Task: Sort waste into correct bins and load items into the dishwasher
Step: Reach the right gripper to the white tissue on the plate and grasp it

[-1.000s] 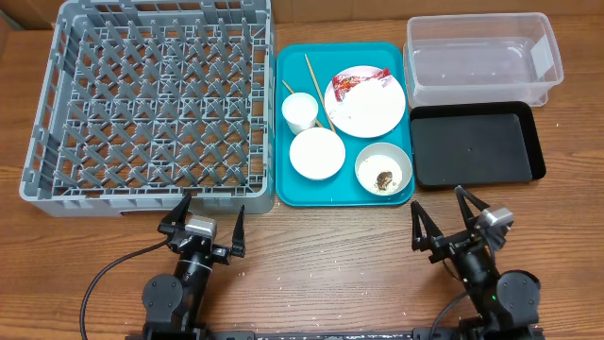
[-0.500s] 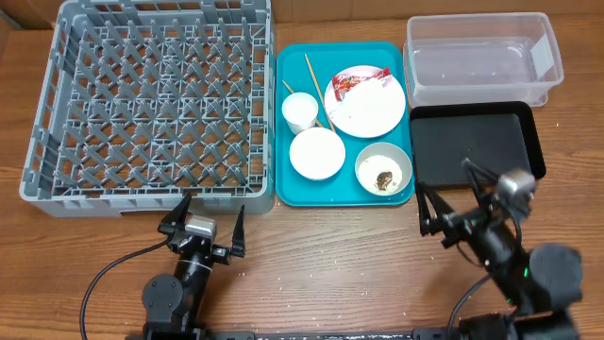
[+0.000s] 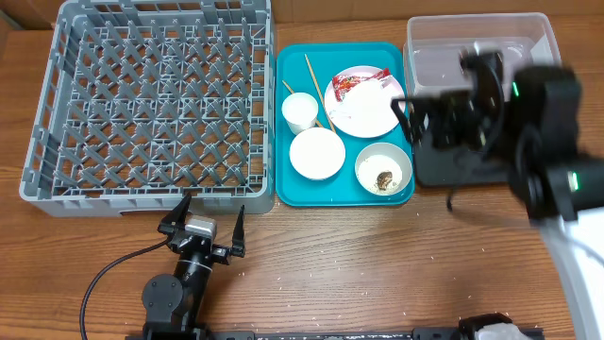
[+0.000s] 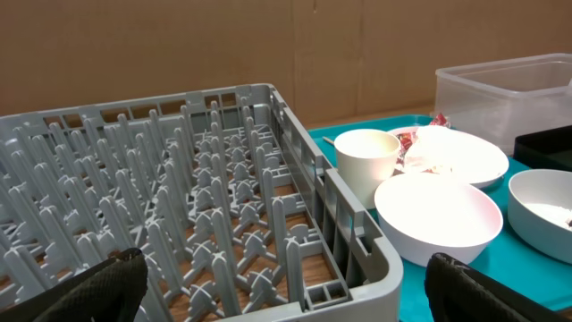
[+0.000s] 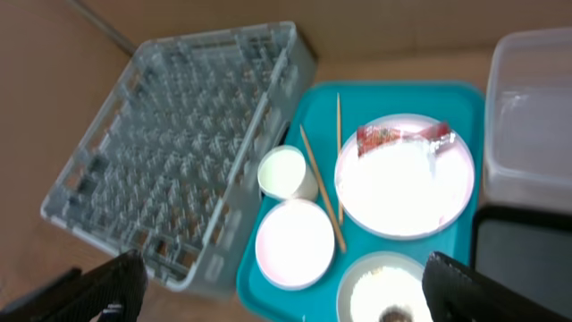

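Hovering over the black tray's [image 3: 477, 168] left end, the right gripper [image 3: 425, 121] is spread and empty. The crumpled wrapper [image 3: 357, 83] lies on the plate's [image 3: 373, 118] far edge. It looks light, soft and crushable, so pinching its raised folds should suit. The left gripper [image 3: 202, 222] rests spread.

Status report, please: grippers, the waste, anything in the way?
Left gripper open, empty. Right gripper open, raised near clear plastic tub. Crumpled red-and-white wrapper on round white plate. Nothing blocking.
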